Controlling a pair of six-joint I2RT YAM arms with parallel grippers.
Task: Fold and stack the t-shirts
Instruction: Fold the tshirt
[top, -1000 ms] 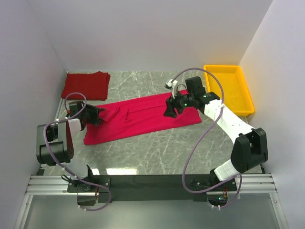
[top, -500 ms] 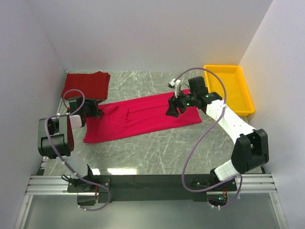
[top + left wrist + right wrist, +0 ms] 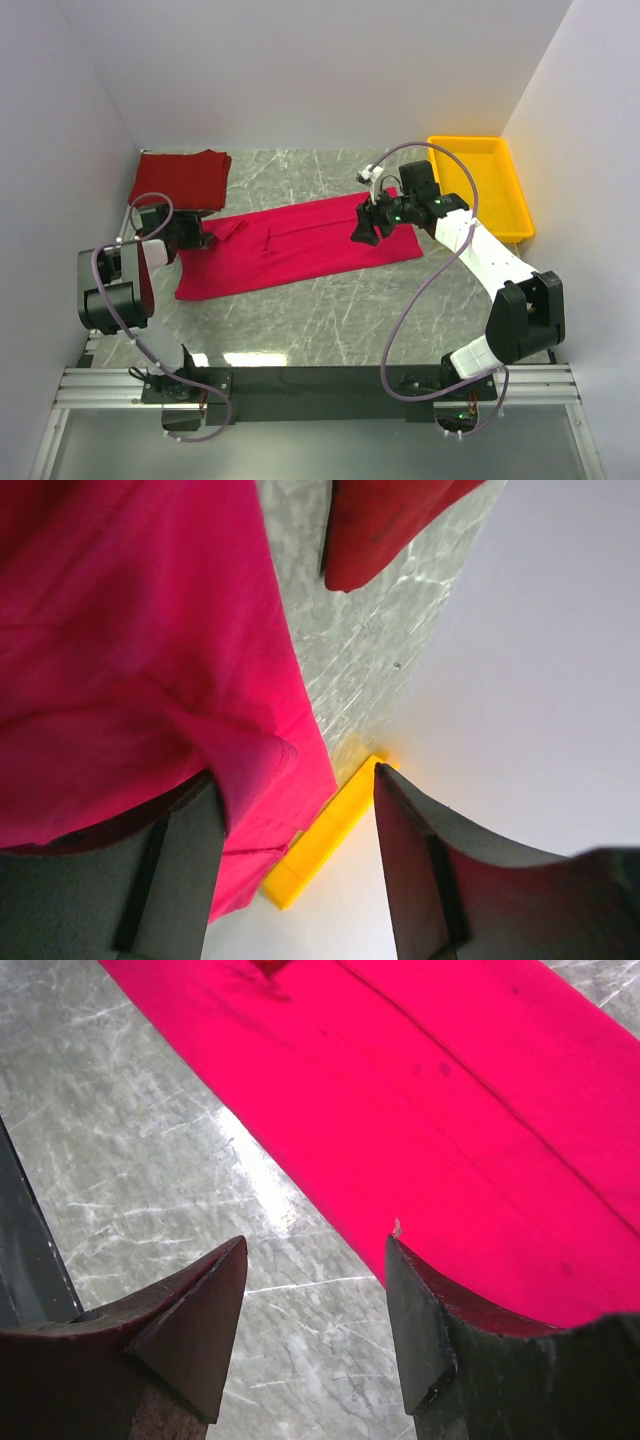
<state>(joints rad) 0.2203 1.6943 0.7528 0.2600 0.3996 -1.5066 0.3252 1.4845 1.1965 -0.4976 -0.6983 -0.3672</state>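
Crimson t-shirt (image 3: 300, 245) lies flat on the tabletop (image 3: 330, 320) as a long folded strip, running from front-left to back-right. A seam or crease runs lengthwise in the right wrist view. Dark red t-shirt (image 3: 180, 178) is folded and sits in the back-left corner, just beyond the strip's left end. Yellow tray (image 3: 480, 185) is back-right, apart from both shirts.

Left hand (image 3: 200, 237) is at the strip's left end with fingers (image 3: 180, 880) spread. A bunched lump of crimson cloth sits against one finger. The gap between the fingers shows tabletop and tray, nothing pinched.

Right hand (image 3: 361, 234) is over the strip's right part, above its near edge. Its fingers (image 3: 190, 1320) are spread, with cloth edge and bare tabletop visible between them. It grips nothing.
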